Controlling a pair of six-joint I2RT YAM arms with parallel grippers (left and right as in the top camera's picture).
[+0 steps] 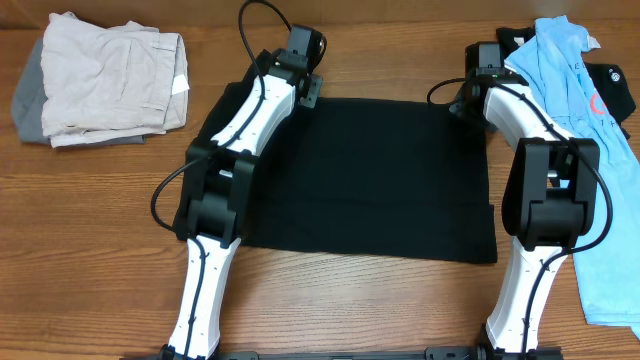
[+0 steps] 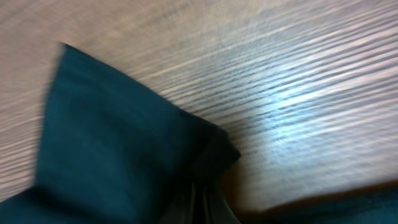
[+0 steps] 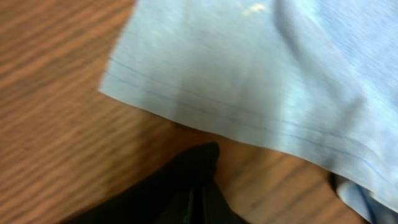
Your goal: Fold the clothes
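The black shirt (image 1: 365, 175) lies flat in the middle of the surface (image 1: 90, 200), spread as a broad rectangle between the two arms. Its near edge is straight and its far edge runs from one tool to the other.

The left tool (image 1: 308, 92) sits at the shirt's far left corner, clenched on it. In the left wrist view the dark cloth (image 2: 124, 149) puckers into a pinched fold at the bottom middle of the frame, with bare wood grain beyond.

The right tool (image 1: 462, 100) is at the shirt's far right corner, likewise clamped on a peak of black fabric (image 3: 186, 186) that rises toward the camera.

Just to the right of the shirt lies the light blue polo (image 1: 585, 170), stretched long down that side; its stitched hem (image 3: 249, 106) hangs just beyond the pinched corner. A dark printed garment (image 1: 612, 85) shows from under the polo. Well to the shirt's far left rests a folded beige garment (image 1: 105, 80) on top of a grey garment (image 1: 28, 105).
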